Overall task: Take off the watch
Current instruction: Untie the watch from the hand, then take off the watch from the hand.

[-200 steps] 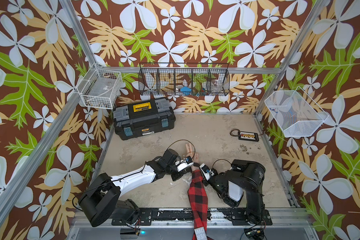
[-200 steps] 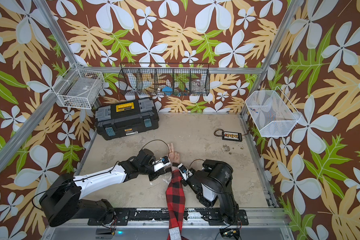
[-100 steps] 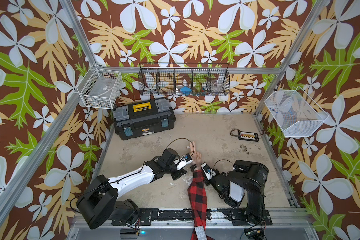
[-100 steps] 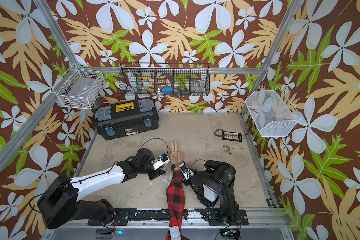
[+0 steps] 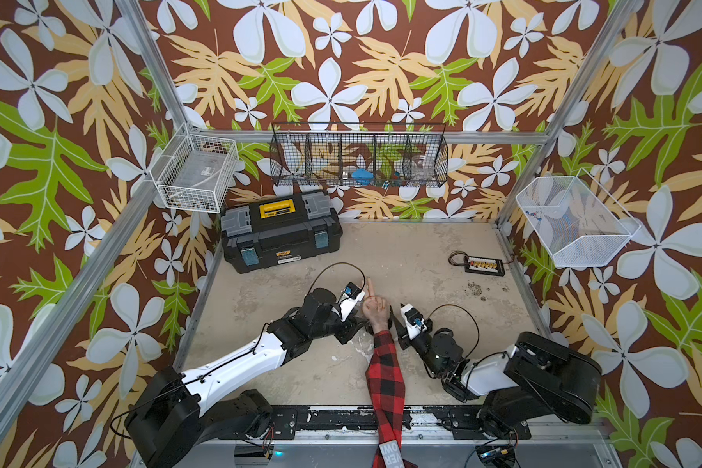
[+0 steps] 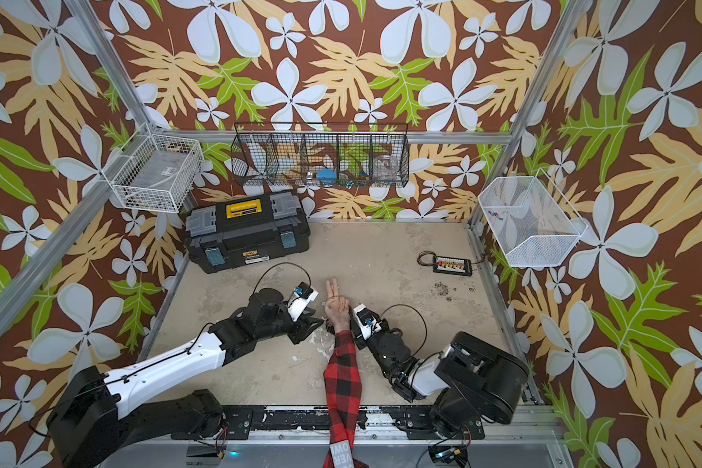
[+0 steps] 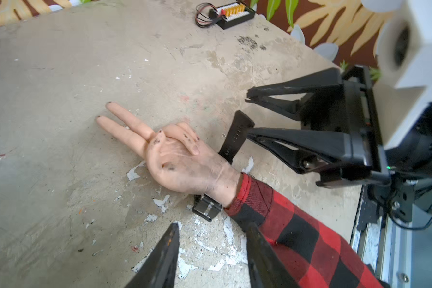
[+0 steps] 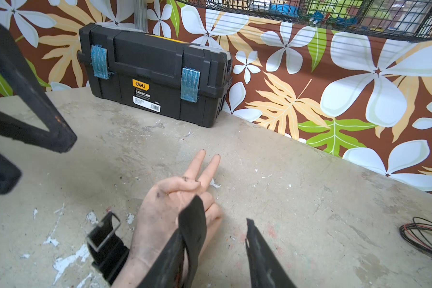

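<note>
Left end effector [image 7: 212,225] with jaws parted near buckle of unfastened black rubber-strap watch [image 7: 235,137], right end effector [image 8: 217,224] spread, holed strap tail at its tip, pale mannequin hand [image 7: 180,159] palm-up

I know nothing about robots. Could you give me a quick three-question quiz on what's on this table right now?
1. True or false: the watch has its strap buckled shut.
2. How many fingers does the dummy hand hold out straight? A one, B two, C four.
3. Fill in: the left gripper and right gripper both have jaws standing ____.
Key: 1 false; 2 B; 3 open.
</note>
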`<act>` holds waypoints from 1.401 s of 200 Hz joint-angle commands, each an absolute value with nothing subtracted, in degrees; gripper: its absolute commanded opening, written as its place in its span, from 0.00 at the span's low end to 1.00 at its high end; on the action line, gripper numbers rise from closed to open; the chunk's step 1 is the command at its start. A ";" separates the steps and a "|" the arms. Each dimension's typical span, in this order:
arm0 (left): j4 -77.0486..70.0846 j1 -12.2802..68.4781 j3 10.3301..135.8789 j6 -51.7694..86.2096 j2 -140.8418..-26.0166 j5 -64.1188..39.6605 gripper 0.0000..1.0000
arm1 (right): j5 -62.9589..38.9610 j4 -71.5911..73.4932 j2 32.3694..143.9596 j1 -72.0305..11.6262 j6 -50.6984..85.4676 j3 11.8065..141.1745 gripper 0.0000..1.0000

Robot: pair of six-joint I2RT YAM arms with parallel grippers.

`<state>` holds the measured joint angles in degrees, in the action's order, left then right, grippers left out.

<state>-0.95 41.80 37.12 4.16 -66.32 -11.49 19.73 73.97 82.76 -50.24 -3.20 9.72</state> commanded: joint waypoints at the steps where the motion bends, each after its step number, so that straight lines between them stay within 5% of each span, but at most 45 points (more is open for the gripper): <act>1: -1.53 41.79 38.14 15.95 -65.81 -6.04 0.46 | 18.93 58.70 77.05 -50.27 1.36 11.75 0.44; 97: -0.08 41.88 43.40 39.93 -76.37 -10.56 0.52 | 15.63 12.73 55.75 -50.43 29.55 21.15 0.56; 172: -0.64 41.84 46.03 40.25 -84.33 -13.19 0.55 | 5.18 1.90 59.41 -51.04 34.53 26.33 0.69; 225: -2.90 41.84 43.96 41.04 -86.64 -14.52 0.47 | 2.39 0.88 66.07 -51.86 35.32 29.63 0.72; 280: -6.00 41.84 41.43 41.30 -86.20 -16.10 0.20 | 4.07 -4.97 75.54 -53.00 35.07 36.66 0.81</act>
<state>-3.44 41.80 42.30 41.32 -86.74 -14.68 2.94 -1.30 72.55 -52.88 34.94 34.09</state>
